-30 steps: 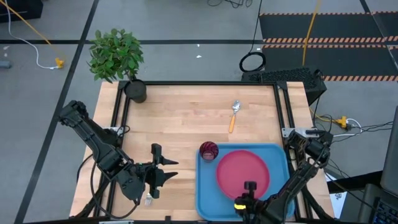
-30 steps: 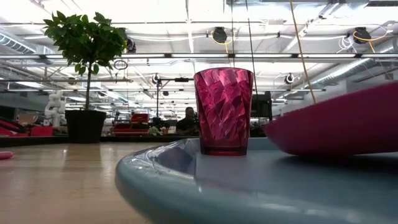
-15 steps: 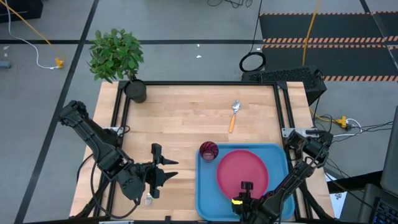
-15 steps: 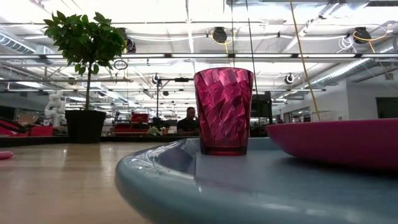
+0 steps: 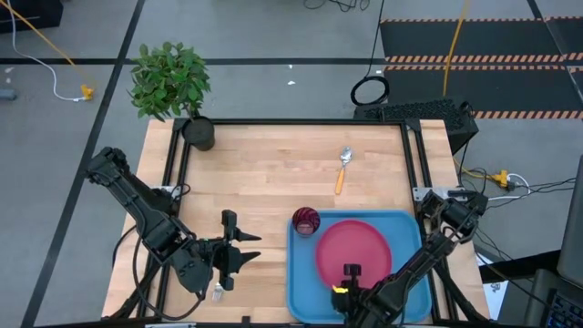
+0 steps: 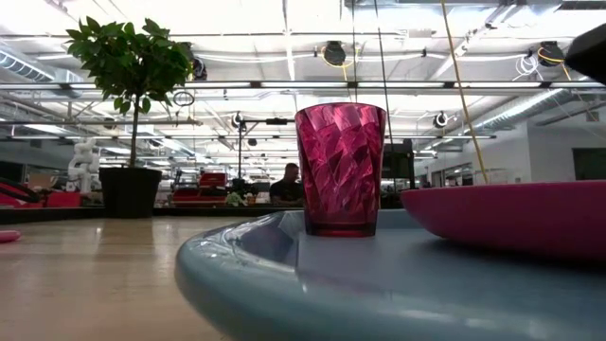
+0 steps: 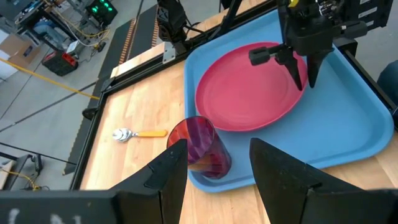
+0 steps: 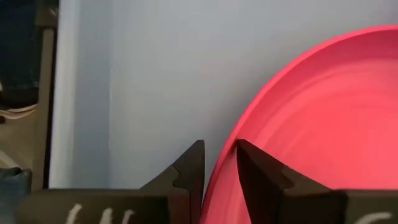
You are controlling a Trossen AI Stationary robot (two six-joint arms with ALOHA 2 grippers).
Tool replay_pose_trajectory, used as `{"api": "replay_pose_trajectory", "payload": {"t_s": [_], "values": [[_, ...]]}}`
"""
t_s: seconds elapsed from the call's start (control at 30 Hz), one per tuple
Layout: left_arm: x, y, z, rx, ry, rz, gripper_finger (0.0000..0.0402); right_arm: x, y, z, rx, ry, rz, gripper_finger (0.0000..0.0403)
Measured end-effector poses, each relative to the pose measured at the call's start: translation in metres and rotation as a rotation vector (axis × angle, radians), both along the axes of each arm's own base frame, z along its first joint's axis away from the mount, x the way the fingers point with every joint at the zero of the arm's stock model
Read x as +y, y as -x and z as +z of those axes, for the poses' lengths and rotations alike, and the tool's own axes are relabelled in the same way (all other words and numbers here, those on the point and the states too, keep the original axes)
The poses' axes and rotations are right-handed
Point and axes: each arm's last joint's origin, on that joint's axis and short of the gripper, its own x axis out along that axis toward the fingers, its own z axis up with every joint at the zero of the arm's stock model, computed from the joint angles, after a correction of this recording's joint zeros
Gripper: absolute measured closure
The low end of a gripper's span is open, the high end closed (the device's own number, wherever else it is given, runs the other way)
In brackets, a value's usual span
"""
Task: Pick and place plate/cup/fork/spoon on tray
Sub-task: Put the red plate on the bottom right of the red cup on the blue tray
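The plate (image 5: 355, 254) lies flat in the tray (image 5: 301, 290) at the bench's near right corner, beside the cup (image 5: 306, 220). The right pincer (image 5: 348, 272) straddles its near rim, fingers slightly apart. The left pincer (image 5: 251, 248) waits open. The plate seems light, stiff and slippery, so the thin rim is the best hold.

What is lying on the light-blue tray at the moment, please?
The tray holds the plate and the cup. No cutlery shows on it; the right tool hides the plate's near edge.
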Motion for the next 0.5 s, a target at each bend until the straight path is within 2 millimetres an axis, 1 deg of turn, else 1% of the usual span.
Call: {"api": "replay_pose_trajectory", "payload": {"t_s": [0.23,0.5], "values": [[0.0,0.0,0.0,0.0,0.0,0.0,0.0227,-0.001,-0.012,0.003,-0.051,-0.023,0.041,0.0318],[0.0,0.0,0.0,0.0,0.002,0.001,0.0227,-0.002,-0.014,0.003,-0.04,-0.042,0.044,0.0318]]}}
